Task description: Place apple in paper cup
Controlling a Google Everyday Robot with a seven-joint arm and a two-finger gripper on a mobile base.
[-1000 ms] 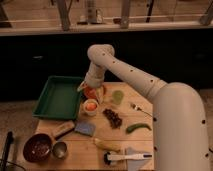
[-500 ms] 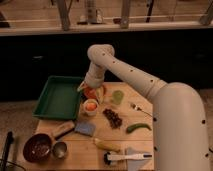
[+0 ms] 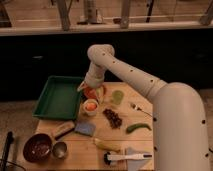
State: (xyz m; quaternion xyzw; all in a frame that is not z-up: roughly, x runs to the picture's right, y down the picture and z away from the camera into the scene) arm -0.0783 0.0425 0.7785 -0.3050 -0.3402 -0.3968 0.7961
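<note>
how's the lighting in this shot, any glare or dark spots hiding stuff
Camera view: dim, warm light and soft focus throughout. No strong glare. The gripper hangs just above the paper cup, where the apple shows orange. The brown bowl at the front left sits in shadow, and the background behind the table is nearly black.

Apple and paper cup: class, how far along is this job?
Done, apparently: the apple sits inside the paper cup. In hand: the gripper hangs just above the cup, beside the green tray. Left: withdrawing the arm.
</note>
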